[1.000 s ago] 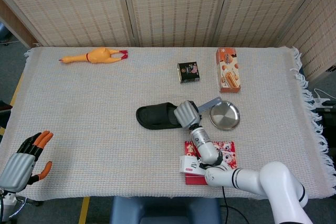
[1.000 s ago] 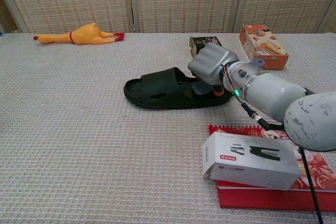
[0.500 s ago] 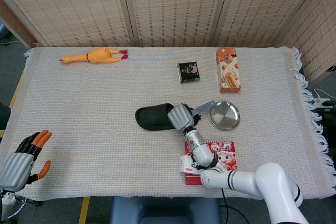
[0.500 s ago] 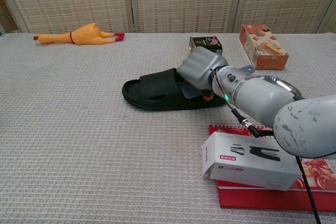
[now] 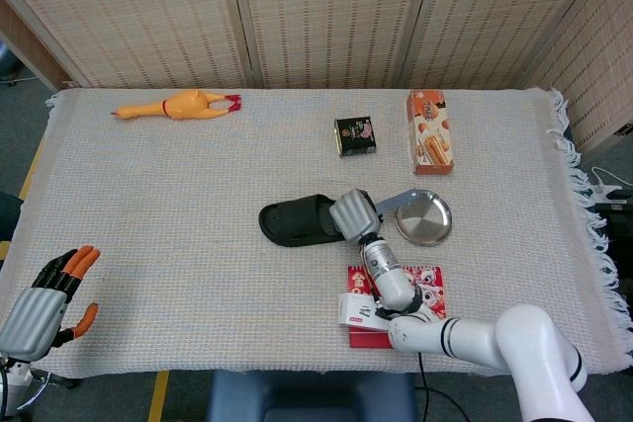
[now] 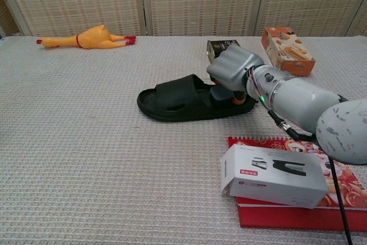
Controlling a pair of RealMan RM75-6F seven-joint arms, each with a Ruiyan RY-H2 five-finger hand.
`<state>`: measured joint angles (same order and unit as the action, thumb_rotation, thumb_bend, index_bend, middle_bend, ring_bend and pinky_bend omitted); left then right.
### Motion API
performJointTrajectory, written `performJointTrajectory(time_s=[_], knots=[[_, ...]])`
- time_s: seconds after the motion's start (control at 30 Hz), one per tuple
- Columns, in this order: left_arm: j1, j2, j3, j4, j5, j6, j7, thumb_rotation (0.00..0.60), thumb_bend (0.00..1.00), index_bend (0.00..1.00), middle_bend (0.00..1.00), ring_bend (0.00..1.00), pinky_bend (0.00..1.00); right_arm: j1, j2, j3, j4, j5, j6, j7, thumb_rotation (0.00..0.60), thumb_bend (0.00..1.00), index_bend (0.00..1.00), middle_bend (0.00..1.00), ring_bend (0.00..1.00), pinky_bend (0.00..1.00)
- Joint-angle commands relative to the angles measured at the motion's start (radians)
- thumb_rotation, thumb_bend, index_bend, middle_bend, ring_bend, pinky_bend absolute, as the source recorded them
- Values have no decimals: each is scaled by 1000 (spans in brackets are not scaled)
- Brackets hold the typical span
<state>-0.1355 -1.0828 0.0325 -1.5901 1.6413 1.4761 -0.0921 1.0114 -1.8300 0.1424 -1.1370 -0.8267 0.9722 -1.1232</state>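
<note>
The right hand (image 6: 234,68) sits on the heel end of a black slipper (image 6: 182,98), its fingers curled around a flat grey object; it seems to be gripping that object, though the fingertips are mostly hidden under the hand's grey shell. The slipper lies flat on the woven cloth (image 5: 178,205), long axis running across the table, its toe away from the hand toward the robot's left. It is a matte, rubbery slide with a broad strap, an open toe and a rounded sole.

Just beyond the hand on its right lies a shiny round metal dish (image 5: 423,217). Behind the wrist, nearer the robot, a white carton (image 6: 274,174) rests on a red book (image 6: 321,213). Farther out from the hand are a small dark box (image 5: 354,134) and an orange box (image 5: 430,131), and far off to the left a yellow rubber chicken (image 5: 178,105).

The left hand (image 5: 45,302) hangs off the table's near left corner, fingers spread, holding nothing.
</note>
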Motion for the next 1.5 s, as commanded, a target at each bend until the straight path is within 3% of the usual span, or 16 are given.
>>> performJointTrajectory(time_s=[0.03,0.27,0.47,0.73,0.97,1.13,1.23,1.43,1.5], knots=[[2,-1,-1,1,-3,2,4,600,471,0,0,0,97,-23,42,7,-59,-86,62,71,600,313,942,652,623,831],[4,-4,3,-3,5,4,19,600,473,0,0,0,97,-98,158,-1,-130,-118,129,137,600,314,945,654,626,832],[2,-11,7,-12,14,0,44,600,475,0,0,0,97,-188,231,-93,-88,-94,121,111,600,314,948,657,626,832],[-7,-16,9,-16,15,-16,56,600,474,0,0,0,98,-259,180,-135,78,-127,74,208,600,311,949,657,626,832],[-13,-16,9,-17,1,-39,67,600,478,0,0,0,98,-274,99,-125,214,-160,17,271,600,309,932,657,626,832],[-17,-14,8,-20,-11,-52,70,600,491,0,0,0,98,-274,73,-107,249,-192,8,309,600,309,898,657,625,832],[-17,-14,8,-20,-16,-55,71,600,491,0,0,0,98,-276,80,-100,243,-195,-6,301,600,310,770,625,588,821],[-18,-14,8,-24,-19,-58,75,600,489,0,0,0,99,-282,127,-83,178,-175,-36,272,600,309,235,303,361,704],[-17,-13,9,-25,-18,-56,75,600,489,0,0,0,99,-285,144,-76,154,-168,-42,269,600,309,123,245,308,682]])
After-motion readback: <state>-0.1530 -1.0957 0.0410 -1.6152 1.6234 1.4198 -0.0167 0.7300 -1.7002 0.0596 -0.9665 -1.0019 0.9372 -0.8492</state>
